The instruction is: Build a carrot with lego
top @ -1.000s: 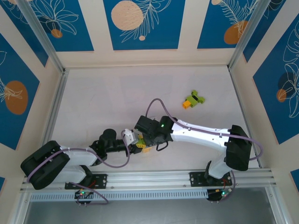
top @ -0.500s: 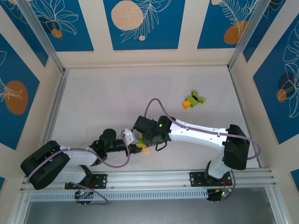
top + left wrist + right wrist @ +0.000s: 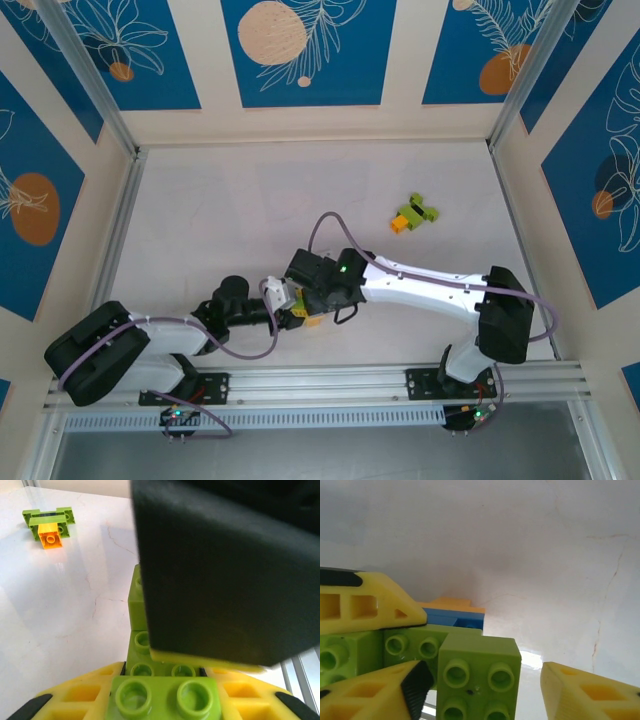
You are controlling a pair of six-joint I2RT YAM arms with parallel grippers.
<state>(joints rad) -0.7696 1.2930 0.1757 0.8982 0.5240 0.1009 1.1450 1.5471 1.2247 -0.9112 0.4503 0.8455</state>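
Our left gripper (image 3: pixel 165 707) clenches the lego clump (image 3: pixel 141 607) near the table's (image 3: pixel 220 210) front edge; a black block (image 3: pixel 225 570) hides its top. The right gripper (image 3: pixel 480 692) straddles a lime brick (image 3: pixel 477 677), jaws spread, one finger (image 3: pixel 585 695) clear of it. A smaller clump (image 3: pixel 414 214) lies well apart

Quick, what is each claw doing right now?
Left gripper: closed on the lego clump.
Right gripper: open, fingers either side of a green brick, one finger clear of it.

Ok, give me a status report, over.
Left gripper shut on lego clump. Right gripper open, straddling a lime brick of it. Second clump, green and orange, sits well apart, out of the way.
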